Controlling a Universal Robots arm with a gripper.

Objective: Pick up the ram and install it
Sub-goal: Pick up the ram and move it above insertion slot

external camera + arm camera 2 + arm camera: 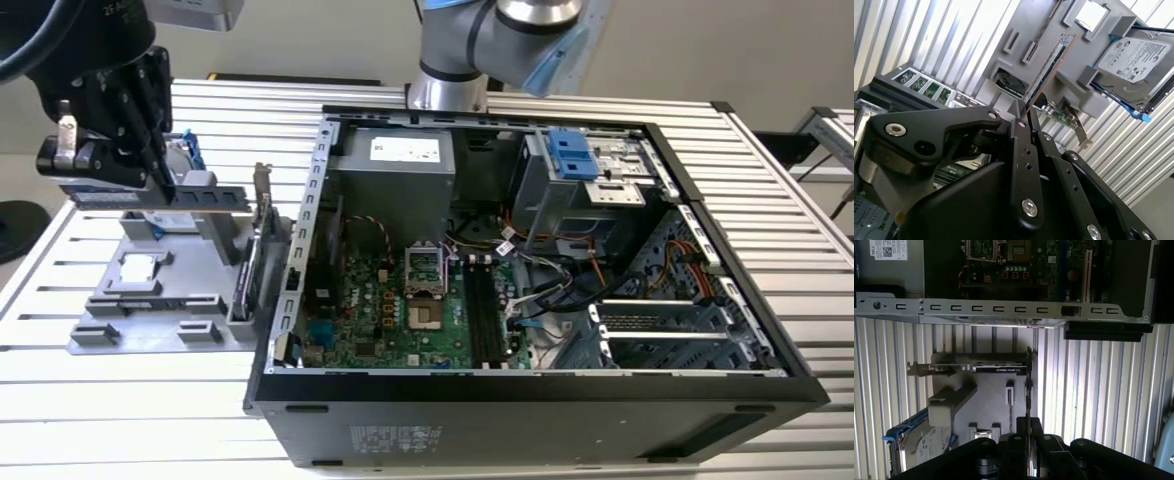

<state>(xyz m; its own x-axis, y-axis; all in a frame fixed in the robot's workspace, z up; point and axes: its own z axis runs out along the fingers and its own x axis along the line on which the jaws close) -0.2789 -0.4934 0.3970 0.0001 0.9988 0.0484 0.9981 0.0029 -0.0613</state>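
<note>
Clamping the ram (pixel 1046 72) over the grey holder (pixel 147 310), the gripper (pixel 1021 116) is mid-pickup; installing likely needs careful alignment with the motherboard slots (pixel 485 310).

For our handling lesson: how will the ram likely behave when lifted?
The ram looks thin and flat, so it is probably stiff and light. Its edge is narrow, so it would likely tip if stood unsupported. Its bare board seems fragile where the pincer clamps it.

The bench (pixel 134 400) is ribbed dull metal, the hand (pixel 1025 114) matt black, the ram (pixel 1049 67) a dull dark board, the hard drive (pixel 1134 57) glossy silver metal, the holder (pixel 160 310) matt grey plastic.
</note>
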